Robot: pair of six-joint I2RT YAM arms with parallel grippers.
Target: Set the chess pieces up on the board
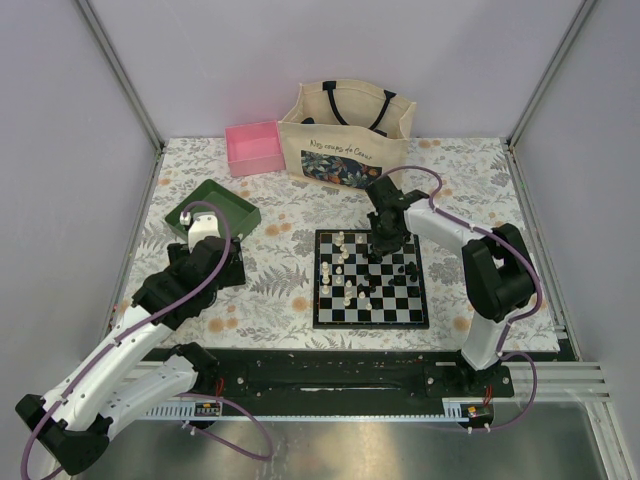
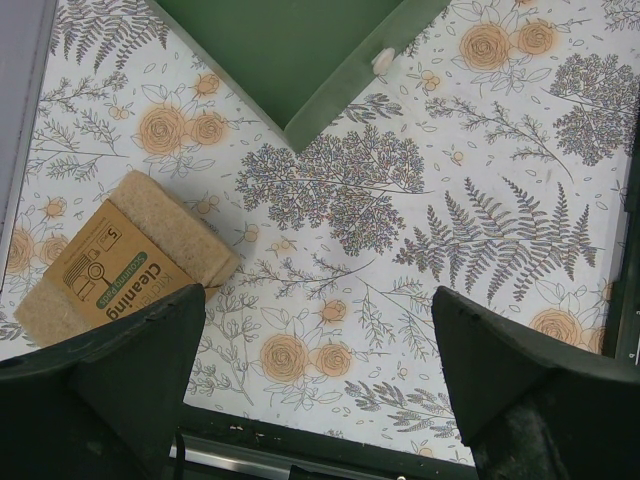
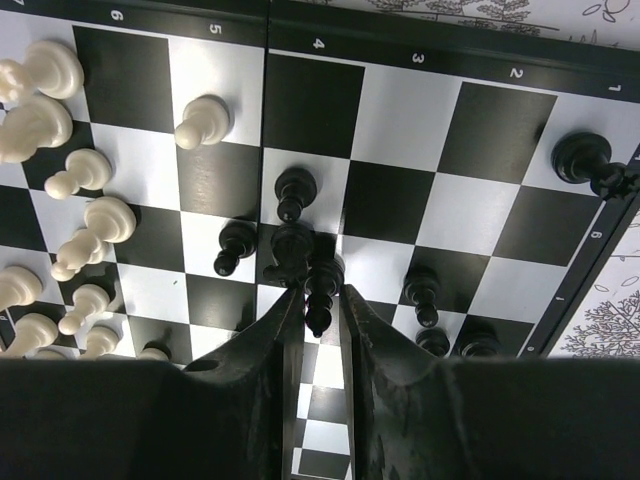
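The board (image 1: 370,323) lies flat at the table's middle right, with cream-white chess pieces (image 1: 342,262) on its left half and black ones (image 1: 402,270) on its right. My right gripper (image 1: 383,243) hangs over the board's far edge. In the right wrist view the right gripper (image 3: 322,290) is slightly open around a black chess piece (image 3: 320,300) standing on the board (image 3: 400,115), close beside another black piece (image 3: 292,248). Several white pieces (image 3: 70,170) stand at the left. My left gripper (image 2: 318,292) is open over the bare tablecloth, holding nothing, near the green tray (image 1: 212,200).
A pink box (image 1: 253,147) and a tote bag (image 1: 345,135) stand at the back. The green tray's corner (image 2: 300,50) has a small cream object (image 2: 383,60) at its rim. A brown scouring-pad pack (image 2: 110,265) lies beside my left fingers.
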